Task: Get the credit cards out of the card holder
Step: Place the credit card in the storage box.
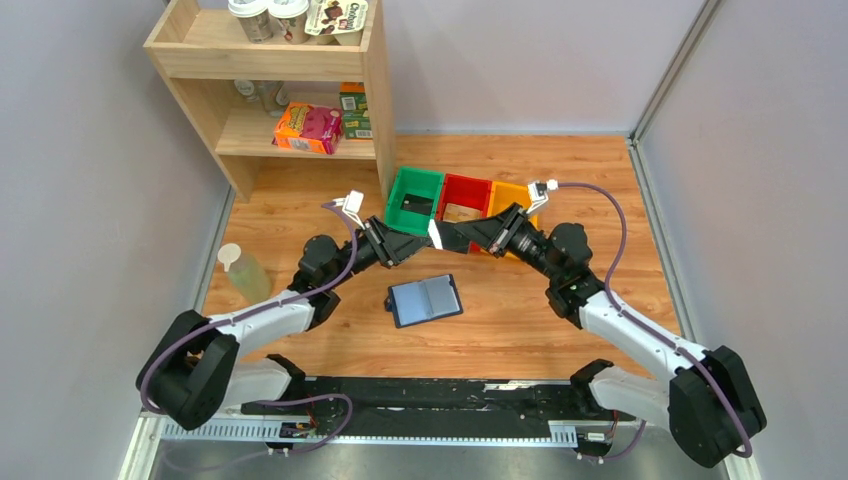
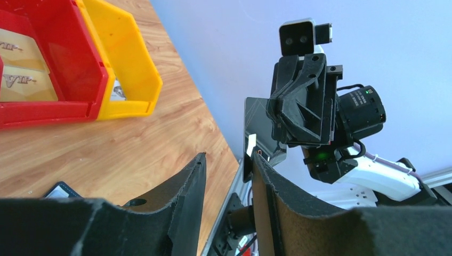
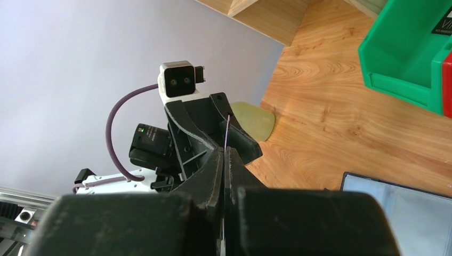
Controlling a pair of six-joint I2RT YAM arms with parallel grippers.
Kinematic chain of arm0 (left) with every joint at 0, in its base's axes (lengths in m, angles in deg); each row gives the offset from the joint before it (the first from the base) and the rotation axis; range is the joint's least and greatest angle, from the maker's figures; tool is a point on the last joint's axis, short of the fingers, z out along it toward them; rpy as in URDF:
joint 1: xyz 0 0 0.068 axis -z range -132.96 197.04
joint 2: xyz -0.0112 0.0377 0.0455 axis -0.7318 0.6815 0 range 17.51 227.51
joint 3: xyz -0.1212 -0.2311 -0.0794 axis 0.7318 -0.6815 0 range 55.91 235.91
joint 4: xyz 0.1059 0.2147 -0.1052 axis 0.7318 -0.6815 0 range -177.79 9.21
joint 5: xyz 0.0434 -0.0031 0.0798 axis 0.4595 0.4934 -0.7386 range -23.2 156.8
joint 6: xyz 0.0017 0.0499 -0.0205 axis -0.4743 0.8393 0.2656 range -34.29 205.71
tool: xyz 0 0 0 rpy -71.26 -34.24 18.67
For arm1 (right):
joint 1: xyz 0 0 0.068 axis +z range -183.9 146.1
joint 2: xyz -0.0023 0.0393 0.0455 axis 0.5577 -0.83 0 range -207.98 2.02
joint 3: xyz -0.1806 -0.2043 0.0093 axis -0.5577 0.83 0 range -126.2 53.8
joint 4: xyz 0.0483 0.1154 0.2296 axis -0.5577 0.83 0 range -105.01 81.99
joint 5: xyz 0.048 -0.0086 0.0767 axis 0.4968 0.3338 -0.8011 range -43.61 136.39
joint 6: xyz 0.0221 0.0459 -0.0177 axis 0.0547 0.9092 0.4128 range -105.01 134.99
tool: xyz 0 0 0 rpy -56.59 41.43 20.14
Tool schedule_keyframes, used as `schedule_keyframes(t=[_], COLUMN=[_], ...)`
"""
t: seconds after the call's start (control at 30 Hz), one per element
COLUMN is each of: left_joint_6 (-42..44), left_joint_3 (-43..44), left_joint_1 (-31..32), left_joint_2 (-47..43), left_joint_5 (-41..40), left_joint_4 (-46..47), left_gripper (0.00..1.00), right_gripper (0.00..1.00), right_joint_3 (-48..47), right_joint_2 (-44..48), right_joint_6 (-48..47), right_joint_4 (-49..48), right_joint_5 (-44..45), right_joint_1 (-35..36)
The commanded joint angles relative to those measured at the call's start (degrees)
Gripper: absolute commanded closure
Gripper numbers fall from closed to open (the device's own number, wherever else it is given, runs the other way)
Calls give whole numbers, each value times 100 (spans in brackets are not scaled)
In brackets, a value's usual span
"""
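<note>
While the right claw [image 3: 224,156] was clenched on a dark card [image 2: 258,125], the step in hand appeared to be a mid-air transfer of that card to the left claw [image 2: 228,160]. The card stood on edge above the counter [image 1: 560,165], clear of the holder [image 1: 425,300], which lay open and flat on the counter just to the near side of the two claws. The left claw was released, its fingers [image 2: 186,186] part open. In the left wrist view the card's free edge ran up between them with a gap visible on one side, so no second grip was established. The next move would call for the left claw to close squarely on the free end of the card, and only then for the right claw to let go; a release made too soon would likely drop the card. Alignment would matter, since the card was thin and offered little surface. Both arms were stretched forward and inward from their bases, elbows out, so that the claws met tip to tip near the centre of the counter, just on the near side of the green bin [image 1: 415,200] and red bin [image 1: 465,195]. Whether other cards sat in the holder could not be told.
</note>
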Motion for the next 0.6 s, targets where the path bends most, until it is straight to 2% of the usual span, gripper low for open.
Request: schedule_keyframes(t=[0.0,0.23,0.43,0.47,0.57], left_joint_6=[-303,-646,-690,-559,-77], left_joint_3=[153,179,144,152,170], left_joint_1=[-30,-30,-30,-30,-39], left_joint_2=[241,549,664,647,524], left_joint_5=[194,308,168,159,71], left_joint_4=[755,1397,1548,1460,908], left_gripper=[57,66,89,91,100], right_gripper=[100,100,98,92,60], right_joint_3=[72,63,-24,-59,-130], right_joint_2=[-121,-402,-535,-543,-500], right_joint_6=[118,189,5,-109,-513], right_joint_4=[-569,-860,-712,-537,9], right_joint_5=[-50,-129,-147,-147,-77], right_joint_1=[-18,-18,-27,-27,-27])
